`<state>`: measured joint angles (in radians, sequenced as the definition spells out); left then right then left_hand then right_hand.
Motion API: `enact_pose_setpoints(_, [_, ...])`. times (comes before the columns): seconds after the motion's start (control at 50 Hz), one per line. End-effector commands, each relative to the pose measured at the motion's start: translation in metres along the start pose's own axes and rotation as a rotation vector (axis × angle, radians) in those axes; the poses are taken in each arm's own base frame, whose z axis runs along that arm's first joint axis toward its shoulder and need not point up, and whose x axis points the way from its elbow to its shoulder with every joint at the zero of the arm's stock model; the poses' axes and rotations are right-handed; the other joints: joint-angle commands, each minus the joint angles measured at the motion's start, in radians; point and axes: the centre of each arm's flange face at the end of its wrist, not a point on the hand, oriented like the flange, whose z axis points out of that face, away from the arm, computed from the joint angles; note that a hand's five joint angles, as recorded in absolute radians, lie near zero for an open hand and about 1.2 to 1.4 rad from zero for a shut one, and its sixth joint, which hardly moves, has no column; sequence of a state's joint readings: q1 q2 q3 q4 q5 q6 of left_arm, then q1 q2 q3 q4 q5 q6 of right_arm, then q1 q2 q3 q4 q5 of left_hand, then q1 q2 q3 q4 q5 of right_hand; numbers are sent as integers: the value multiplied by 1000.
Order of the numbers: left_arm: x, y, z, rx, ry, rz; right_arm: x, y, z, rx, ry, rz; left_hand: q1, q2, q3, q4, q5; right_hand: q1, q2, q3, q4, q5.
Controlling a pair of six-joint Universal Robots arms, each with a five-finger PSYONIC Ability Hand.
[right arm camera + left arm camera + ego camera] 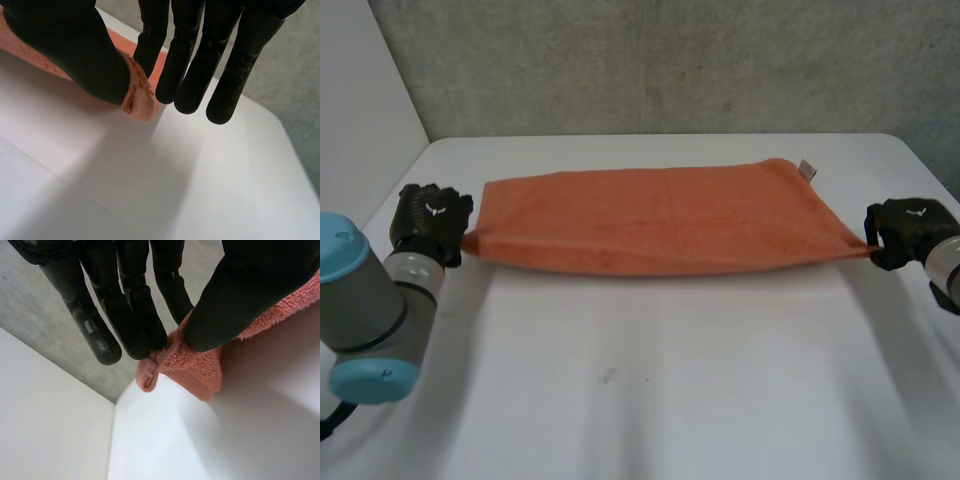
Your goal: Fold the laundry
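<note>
An orange towel (655, 220) stretches across the far half of the white table (650, 380), folded lengthwise and pulled taut, its near edge lifted slightly. My left hand (430, 220) pinches the towel's left end corner (185, 365) between thumb and straight fingers (135, 325). At the opposite end, my right hand (905, 232) pinches the right corner (137, 97) between its thumb and a finger (150, 45). A small white tag (807, 170) sticks out at the towel's far right corner.
A grey wall (670, 60) rises behind the table, and a white panel (360, 100) stands at the left. The table's right edge (930, 165) runs close to my right hand.
</note>
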<state>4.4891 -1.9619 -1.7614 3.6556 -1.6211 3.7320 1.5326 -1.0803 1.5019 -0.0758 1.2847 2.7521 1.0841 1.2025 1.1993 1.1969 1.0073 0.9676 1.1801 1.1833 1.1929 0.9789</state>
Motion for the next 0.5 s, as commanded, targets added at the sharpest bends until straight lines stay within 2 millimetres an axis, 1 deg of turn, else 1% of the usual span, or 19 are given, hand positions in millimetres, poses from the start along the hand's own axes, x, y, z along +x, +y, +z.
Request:
enact_pose_setpoints(0.02, [-6, 2, -55, -243, 156, 64, 2, -12, -48, -179, -76, -259, 312, 194, 197, 199, 214, 429, 216, 213, 203, 243])
enact_pose_setpoints(0.06, [-5, 4, -69, -306, 204, 91, 3, -6, -60, -260, -115, -340, 312, 194, 197, 199, 214, 429, 216, 213, 203, 243])
enact_pose_setpoints(0.08, [-6, 5, -76, -334, 226, 106, 1, 2, -72, -347, -169, -416, 312, 194, 197, 199, 214, 429, 216, 213, 203, 243])
enact_pose_setpoints(0.1, [-5, 8, -89, -383, 270, 137, 1, 5, -78, -389, -196, -451, 312, 194, 197, 199, 214, 429, 216, 213, 203, 243])
enact_pose_setpoints(0.16, [-7, 7, -104, -408, 305, 180, 3, 13, -92, -487, -257, -547, 312, 194, 197, 199, 214, 429, 216, 213, 203, 243])
enact_pose_setpoints(0.22, [-7, 2, -105, -363, 293, 203, 9, 13, -87, -473, -216, -546, 312, 194, 197, 199, 214, 429, 216, 213, 203, 243])
enact_pose_setpoints(0.24, [-7, 1, -103, -349, 283, 203, 13, 10, -82, -445, -176, -550, 312, 194, 197, 199, 214, 429, 216, 213, 203, 243])
enact_pose_setpoints(0.3, [-9, -4, -89, -281, 229, 202, 17, 6, -74, -399, -130, -551, 312, 194, 197, 199, 214, 429, 216, 213, 203, 243])
enact_pose_setpoints(0.32, [-9, -6, -84, -262, 216, 201, 19, 4, -67, -366, -101, -542, 312, 194, 197, 199, 214, 429, 216, 213, 203, 243])
enact_pose_setpoints(0.34, [-6, -5, -72, -236, 199, 203, 20, 3, -63, -348, -88, -537, 312, 194, 197, 199, 214, 429, 216, 213, 203, 243])
enact_pose_setpoints(0.38, [-2, -3, -58, -212, 189, 211, 19, 3, -52, -316, -67, -524, 312, 194, 197, 199, 214, 429, 216, 213, 203, 243])
enact_pose_setpoints(0.4, [0, -2, -51, -200, 185, 214, 14, 0, -39, -271, -56, -514, 312, 194, 197, 199, 214, 429, 216, 213, 203, 243])
enact_pose_setpoints(0.42, [6, -4, -37, -165, 176, 217, 9, -2, -32, -243, -58, -513, 312, 194, 197, 199, 214, 429, 216, 213, 203, 243])
enact_pose_setpoints(0.48, [13, -4, -13, -130, 156, 207, -6, -9, -14, -173, -55, -507, 312, 194, 197, 199, 214, 429, 216, 213, 203, 243])
enact_pose_setpoints(0.5, [18, 1, 3, -120, 149, 201, -15, -12, -3, -132, -55, -501, 312, 194, 197, 199, 214, 429, 216, 213, 203, 243])
